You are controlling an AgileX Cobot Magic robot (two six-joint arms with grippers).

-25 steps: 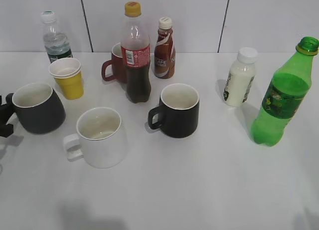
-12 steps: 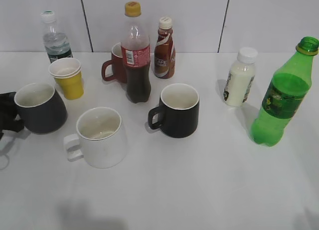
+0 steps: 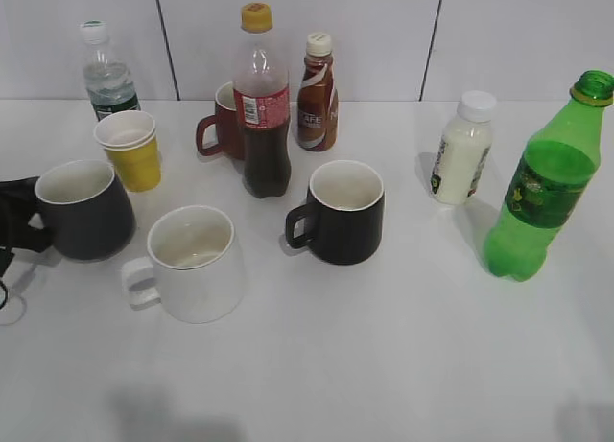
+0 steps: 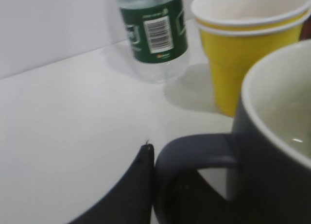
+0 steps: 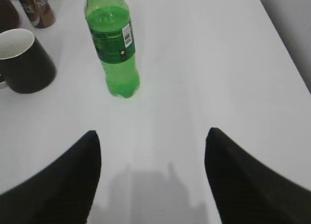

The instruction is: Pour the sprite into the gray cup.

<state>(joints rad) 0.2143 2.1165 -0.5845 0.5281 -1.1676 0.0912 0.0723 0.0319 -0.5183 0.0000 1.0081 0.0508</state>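
The sprite (image 3: 542, 188), a green bottle with no cap, stands upright at the right; the right wrist view shows it ahead to the left (image 5: 112, 44). The gray cup (image 3: 86, 210) sits upright at the left, its handle pointing left. My left gripper (image 3: 17, 221) is at that handle. In the left wrist view one finger (image 4: 146, 175) presses against the outside of the cup's handle (image 4: 194, 148); the other finger is hidden. My right gripper (image 5: 151, 136) is open and empty above bare table, short of the sprite, and is out of the exterior view.
A white mug (image 3: 192, 262) stands right of the gray cup and a black mug (image 3: 343, 210) at the centre. Behind are stacked yellow cups (image 3: 129, 150), a water bottle (image 3: 106, 73), a red mug (image 3: 223, 124), the cola bottle (image 3: 264, 106), a brown bottle (image 3: 317, 92) and a white bottle (image 3: 460, 150).
The gray cup has slid a little to the right with my left gripper at its handle. The sprite and the other things have not moved.
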